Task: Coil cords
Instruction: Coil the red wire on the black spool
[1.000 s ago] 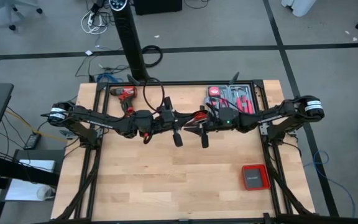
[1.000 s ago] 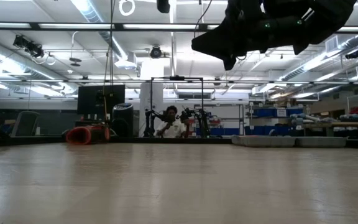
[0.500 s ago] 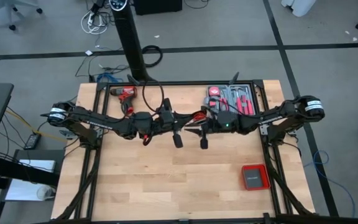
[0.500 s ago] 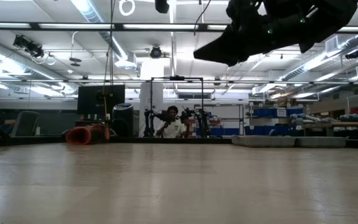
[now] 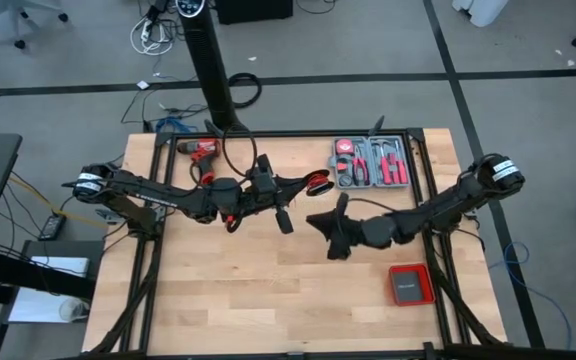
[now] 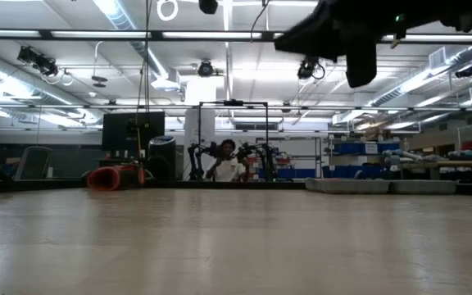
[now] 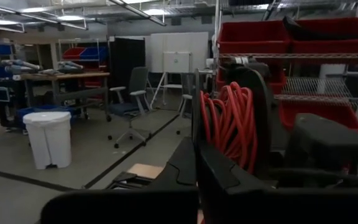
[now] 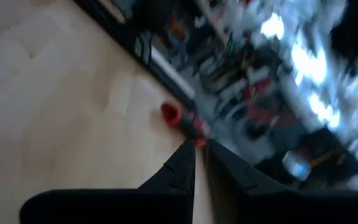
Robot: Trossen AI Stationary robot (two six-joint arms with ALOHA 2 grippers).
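A red cord, wound into a small coil point(image 5: 316, 183), hangs above the middle of the table. My left gripper point(image 5: 303, 185) reaches in from the table's left and is shut on it. In the left wrist view the coil point(image 7: 227, 121) stands just right of my closed fingertips. My right gripper point(image 5: 316, 219) is shut and empty, a little nearer the front edge than the coil, and its wrist view point(image 8: 199, 158) looks slantwise across the table. A black cable loop point(image 5: 240, 150) arches beside my left arm. My left gripper pinches the thin black rim of the cord's spool between its two fingers. The fingers lie level and come from the table's left. The coil is lifted clear of the table, with its loops standing up past the fingers.
A red drill point(image 5: 200, 150) lies at the far left of the table. A tray of tools point(image 5: 371, 162) sits at the far right and a red box point(image 5: 409, 285) at the near right. A person point(image 6: 224, 160) sits in the room beyond the table.
My right gripper has drawn away from the red coil, moving toward the table's near edge and a little right while turning. The coil stays with my left gripper, which has kept its place.
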